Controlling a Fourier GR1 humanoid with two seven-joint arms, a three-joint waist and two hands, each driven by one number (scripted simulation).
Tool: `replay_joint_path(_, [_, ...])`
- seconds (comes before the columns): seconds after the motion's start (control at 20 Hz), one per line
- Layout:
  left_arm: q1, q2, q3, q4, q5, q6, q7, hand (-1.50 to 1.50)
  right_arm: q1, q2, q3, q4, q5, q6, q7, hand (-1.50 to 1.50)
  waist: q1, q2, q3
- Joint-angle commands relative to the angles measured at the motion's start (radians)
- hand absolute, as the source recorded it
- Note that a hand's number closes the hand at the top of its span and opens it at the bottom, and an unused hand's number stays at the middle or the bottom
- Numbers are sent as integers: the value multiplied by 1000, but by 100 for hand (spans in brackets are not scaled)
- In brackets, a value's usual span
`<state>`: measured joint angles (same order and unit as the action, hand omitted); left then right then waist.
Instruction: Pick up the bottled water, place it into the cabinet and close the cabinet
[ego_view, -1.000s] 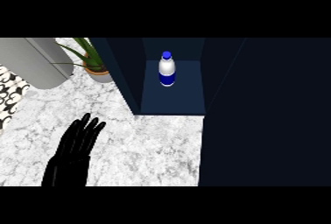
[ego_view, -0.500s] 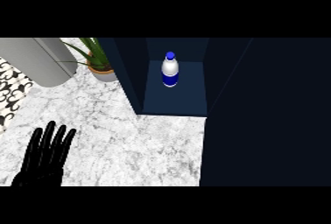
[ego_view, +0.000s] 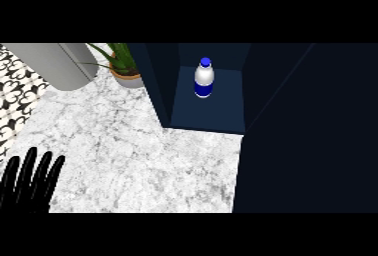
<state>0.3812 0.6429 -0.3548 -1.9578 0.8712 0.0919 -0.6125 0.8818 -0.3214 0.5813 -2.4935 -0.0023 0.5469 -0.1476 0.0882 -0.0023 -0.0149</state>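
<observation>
The bottled water (ego_view: 204, 78), clear with a blue cap and blue label, stands upright on the shelf inside the dark blue cabinet (ego_view: 209, 110), which is open at its front. My left hand (ego_view: 29, 182) shows at the lower left corner over the marble counter, fingers straight and pointing up, far from the bottle and holding nothing. A large dark panel (ego_view: 310, 135), seemingly the cabinet door, fills the right side. My right hand does not show.
A potted plant (ego_view: 122, 67) stands on the counter just left of the cabinet. A grey rounded appliance (ego_view: 55, 62) sits at the upper left, with a black-and-white patterned surface (ego_view: 15, 100) along the left edge. White marble counter (ego_view: 148, 160) spreads before the cabinet.
My left hand has drawn back toward the lower left corner, away from the cabinet. The view has shifted slightly. The bottle stays put on the shelf.
</observation>
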Motion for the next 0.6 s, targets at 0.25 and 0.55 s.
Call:
replay_joint_path(0.25, [32,82,58,-22,38,-106,6,-150,-163,-6,208,-29,48,32,151,150,74,22,-1])
replay_joint_path(0.55, [39,107,70,-28,40,-143,7,-150,-244,-19,180,-25,21,19,186,150,131,32,-6])
